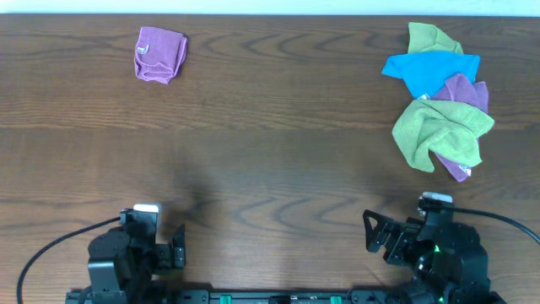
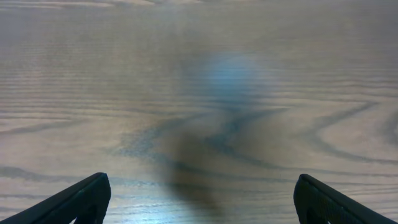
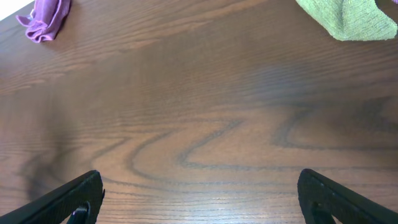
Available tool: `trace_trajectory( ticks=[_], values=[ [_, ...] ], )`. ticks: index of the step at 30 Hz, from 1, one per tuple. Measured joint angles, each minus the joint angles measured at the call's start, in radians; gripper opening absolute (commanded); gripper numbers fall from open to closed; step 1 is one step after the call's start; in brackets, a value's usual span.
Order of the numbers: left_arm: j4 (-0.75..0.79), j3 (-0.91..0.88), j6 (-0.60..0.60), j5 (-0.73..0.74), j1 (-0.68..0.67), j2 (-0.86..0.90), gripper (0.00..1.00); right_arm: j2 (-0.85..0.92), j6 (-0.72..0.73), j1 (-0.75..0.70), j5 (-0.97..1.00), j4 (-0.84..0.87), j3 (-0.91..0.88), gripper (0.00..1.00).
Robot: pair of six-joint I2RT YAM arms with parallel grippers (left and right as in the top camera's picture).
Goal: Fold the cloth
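Overhead view: the cloth [image 1: 159,54], lilac with a small white tag, lies in a compact bundle at the far left of the table [image 1: 270,169], well apart from both arms; whether it is neatly folded cannot be told at this size. A heap of green, blue and purple cloths [image 1: 439,127] lies at far right. The left gripper [image 2: 202,208] and right gripper [image 3: 199,202] hang over bare wood, fingers spread wide, holding nothing.

On the table [image 1: 270,160], the cloth [image 1: 159,55] lies back left, the heap of other cloths [image 1: 439,105] back right, well apart.
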Motion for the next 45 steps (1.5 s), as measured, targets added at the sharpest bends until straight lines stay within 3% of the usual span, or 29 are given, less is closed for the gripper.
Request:
trace_trajectory(
  ticks=[13, 45],
  values=[
    [0.011, -0.108, 0.021, -0.034, 0.000, -0.120, 0.95, 0.000, 0.000, 0.000, 0.000, 0.000, 0.000, 0.99],
    [0.048, -0.153, -0.011, -0.093, 0.000, -0.160, 0.95, 0.000, 0.000, 0.000, 0.000, 0.000, 0.000, 0.99]
  ],
)
